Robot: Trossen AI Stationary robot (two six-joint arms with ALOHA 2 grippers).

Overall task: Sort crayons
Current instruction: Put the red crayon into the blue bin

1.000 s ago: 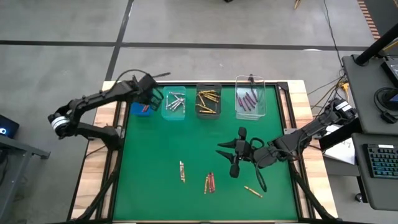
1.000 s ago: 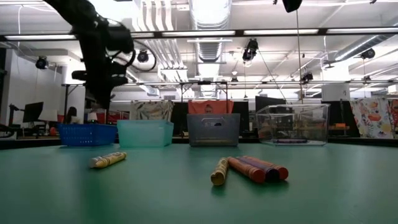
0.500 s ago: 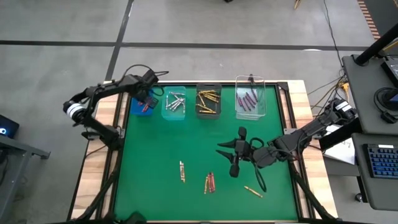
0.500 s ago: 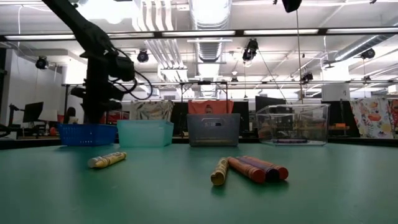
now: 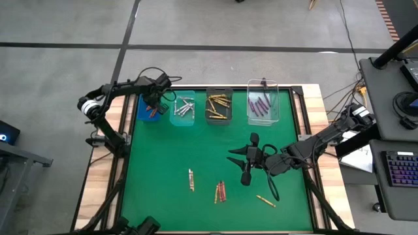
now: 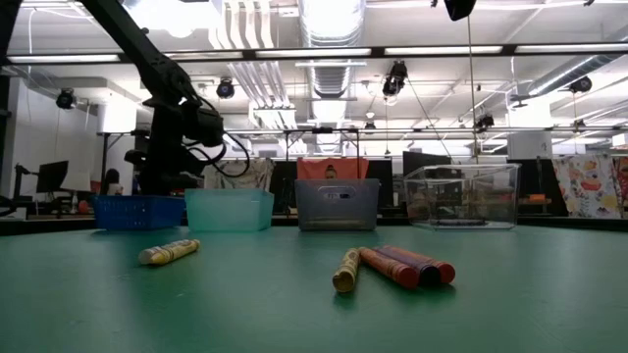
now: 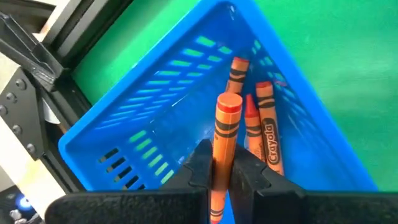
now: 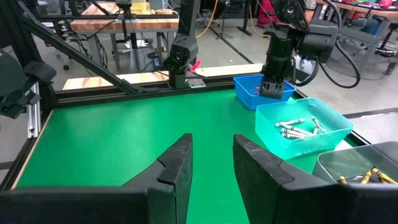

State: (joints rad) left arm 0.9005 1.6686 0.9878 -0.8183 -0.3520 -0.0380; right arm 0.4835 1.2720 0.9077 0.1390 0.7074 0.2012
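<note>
My left gripper (image 5: pixel 155 104) hangs over the blue bin (image 5: pixel 144 112) at the table's far left, shut on a red crayon (image 7: pixel 225 127). Three red crayons (image 7: pixel 261 134) lie on that bin's floor. In the low view my left gripper (image 6: pixel 162 176) stands just behind the blue bin (image 6: pixel 132 211). Loose crayons lie flat on the green mat: one gold (image 5: pixel 191 179), a red and purple bunch (image 5: pixel 220 191), one gold (image 5: pixel 265 200). My right gripper (image 5: pixel 245 163) waits open above the mat's middle right, its fingers (image 8: pixel 180 168) holding nothing. My left gripper pinches the red crayon's lower shaft (image 7: pixel 219 167) between its two fingers. The fingers come from above, slanting down, and the crayon runs along them. Its free end (image 7: pixel 229 104) sticks out past the fingertips over the inside of the blue bin, clear of the mat.
Along the far edge stand a pale blue bin (image 5: pixel 183 108) with silver crayons, a dark bin (image 5: pixel 219 106) with gold ones and a clear bin (image 5: pixel 262 104) with purple ones. Wooden table borders (image 5: pixel 104 189) and frame rails flank the mat.
My left gripper has sunk toward the blue bin and tipped to point more steeply down, staying shut on the red crayon. Its arm has swung toward the table's far edge.
</note>
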